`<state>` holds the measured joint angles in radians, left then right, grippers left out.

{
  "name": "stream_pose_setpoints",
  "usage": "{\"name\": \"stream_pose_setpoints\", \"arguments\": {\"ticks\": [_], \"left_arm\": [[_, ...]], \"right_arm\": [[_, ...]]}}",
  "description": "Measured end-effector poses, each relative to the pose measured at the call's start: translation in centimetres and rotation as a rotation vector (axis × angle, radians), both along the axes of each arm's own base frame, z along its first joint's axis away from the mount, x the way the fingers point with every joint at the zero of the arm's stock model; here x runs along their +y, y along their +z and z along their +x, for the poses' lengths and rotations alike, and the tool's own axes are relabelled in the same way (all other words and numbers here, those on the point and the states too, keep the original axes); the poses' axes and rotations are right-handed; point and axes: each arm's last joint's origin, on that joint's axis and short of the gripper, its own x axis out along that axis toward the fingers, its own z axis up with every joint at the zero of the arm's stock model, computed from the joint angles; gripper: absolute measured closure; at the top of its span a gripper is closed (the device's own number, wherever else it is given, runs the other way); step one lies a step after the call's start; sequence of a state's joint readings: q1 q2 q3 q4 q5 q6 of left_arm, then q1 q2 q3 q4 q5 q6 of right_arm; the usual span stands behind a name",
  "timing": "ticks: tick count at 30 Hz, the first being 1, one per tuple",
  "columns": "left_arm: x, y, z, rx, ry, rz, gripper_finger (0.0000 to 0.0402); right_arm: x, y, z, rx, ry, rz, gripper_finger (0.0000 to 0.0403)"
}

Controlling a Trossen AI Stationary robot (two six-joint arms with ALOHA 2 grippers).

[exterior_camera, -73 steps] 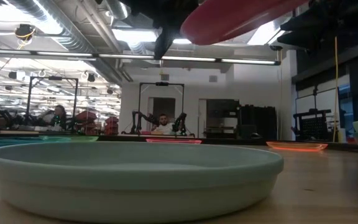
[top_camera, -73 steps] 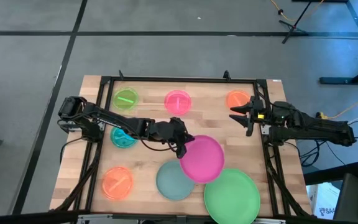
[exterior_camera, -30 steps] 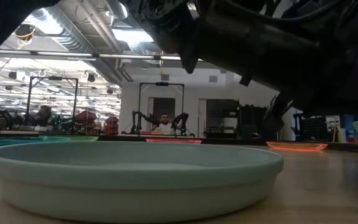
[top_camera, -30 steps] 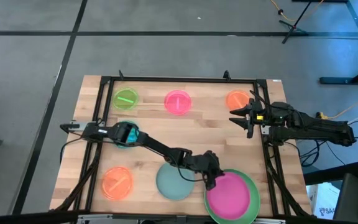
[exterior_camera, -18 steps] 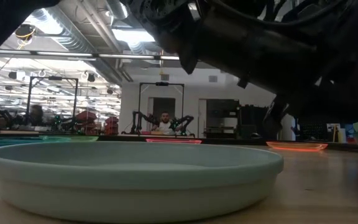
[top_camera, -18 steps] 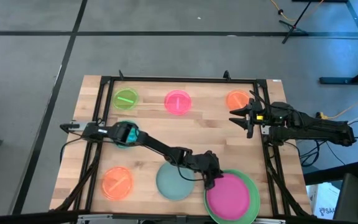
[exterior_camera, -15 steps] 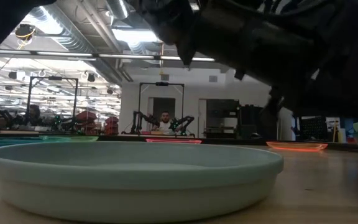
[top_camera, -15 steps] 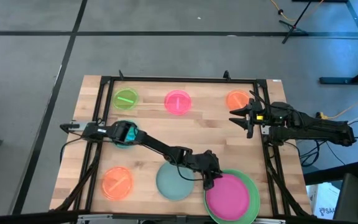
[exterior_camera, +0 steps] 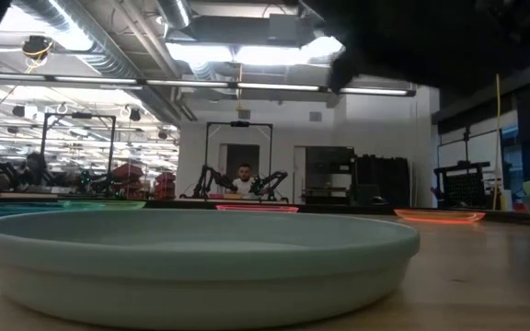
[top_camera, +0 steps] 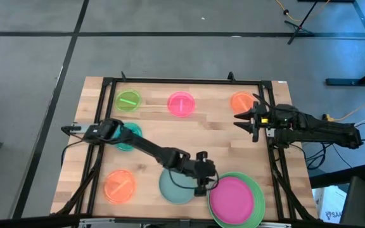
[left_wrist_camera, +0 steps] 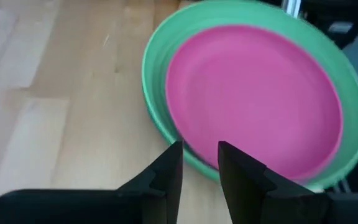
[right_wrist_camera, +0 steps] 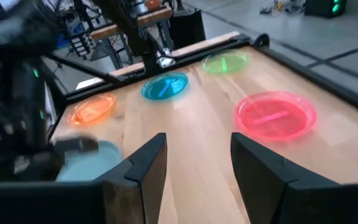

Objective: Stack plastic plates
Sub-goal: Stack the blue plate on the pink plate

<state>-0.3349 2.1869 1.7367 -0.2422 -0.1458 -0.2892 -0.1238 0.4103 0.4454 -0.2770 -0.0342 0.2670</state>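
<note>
Nearest the front edge, the magenta plate (top_camera: 232, 197) lies nested inside the large green plate (top_camera: 254, 187), and the grey-teal plate (top_camera: 173, 188) sits just beside them on the table (top_camera: 214, 130). The left gripper (top_camera: 206, 182) hangs between the grey-teal plate and the stacked pair, its fingers (left_wrist_camera: 166, 177) a narrow gap apart and holding nothing. An orange plate (top_camera: 120, 186) rests at the front left. Farther back lie a teal plate (top_camera: 127, 135), then lime (top_camera: 128, 100), pink (top_camera: 181, 103) and orange (top_camera: 241, 101) ones. The right gripper (top_camera: 238, 117) waits near that far orange plate, partly open and empty.
</note>
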Motion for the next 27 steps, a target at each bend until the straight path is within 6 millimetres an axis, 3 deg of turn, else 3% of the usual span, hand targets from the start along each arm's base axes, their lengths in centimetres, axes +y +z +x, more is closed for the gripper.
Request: {"name": "stream_pose_setpoints", "arguments": {"ticks": [8,16,23,27], "left_arm": [[-2.4,1.4,-4.8,0.173,0.126,0.165,0.0306],[-0.7,1.0,-10.6,0.27,0.294,0.086,0.0306],[2.0,-1.3,-15.9,0.348,0.509,-0.035,0.0306],[2.4,-3.5,-17.2,0.421,0.558,-0.127,0.0306]], "right_arm": [[0.1,-0.7,0.0,0.033,0.025,0.029,0.0233],[0.1,-2.8,0.3,0.081,0.021,0.041,0.0233],[0.0,-3.6,0.4,0.082,0.016,0.057,0.0233],[0.0,-3.8,0.5,0.06,0.013,0.051,0.0233]]}}
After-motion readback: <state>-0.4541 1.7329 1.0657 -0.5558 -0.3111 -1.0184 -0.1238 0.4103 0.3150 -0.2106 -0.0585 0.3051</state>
